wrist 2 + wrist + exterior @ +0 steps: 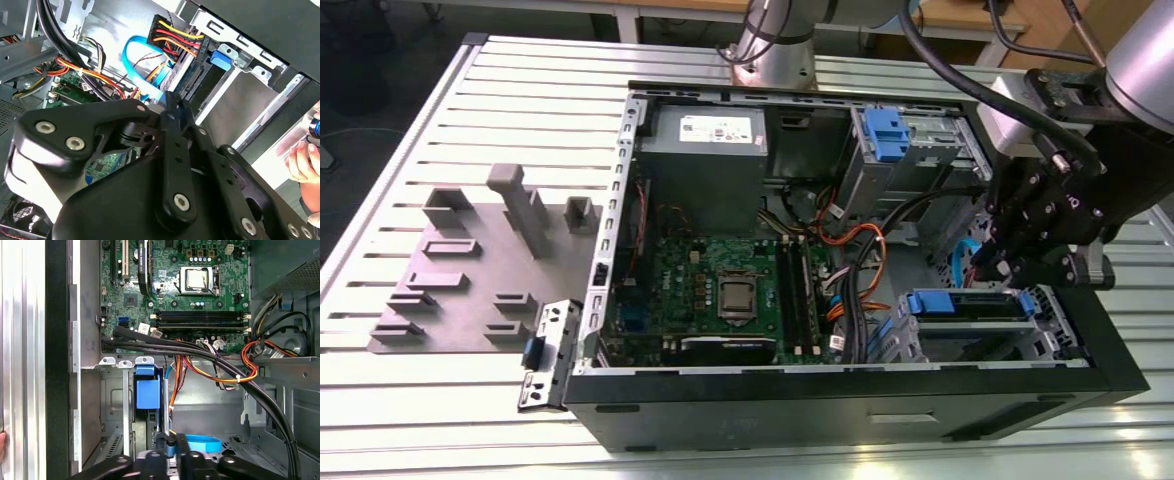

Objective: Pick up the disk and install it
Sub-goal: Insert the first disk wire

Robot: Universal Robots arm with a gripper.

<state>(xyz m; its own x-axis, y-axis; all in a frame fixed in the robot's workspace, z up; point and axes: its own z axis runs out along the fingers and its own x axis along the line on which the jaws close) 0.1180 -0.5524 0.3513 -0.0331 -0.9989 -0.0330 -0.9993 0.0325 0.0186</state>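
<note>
The disk [970, 308] sits in the lower drive bay of the open computer case [854, 405], at the exterior view's right, with its blue carrier end showing. In the first wrist view the disk [148, 392] stands on edge in the bay slot, blue tab toward the motherboard. In the second wrist view the disk [196, 80] lies under the red and yellow power plug. My gripper [1010, 268] hangs over the bay's rear end. Its black fingers are pressed together with nothing between them, and the tips [172, 446] [170, 102] are right beside the disk's back edge and a blue data cable [202, 444].
Black cable bundles [200, 352] and orange and yellow wires [235, 375] cross beside the bay. A second blue carrier [886, 135] sits in the upper bay. A grey fixture block [467, 270] and a small clip [544, 350] lie at the exterior view's left. A person's hand [304, 150] is by the case.
</note>
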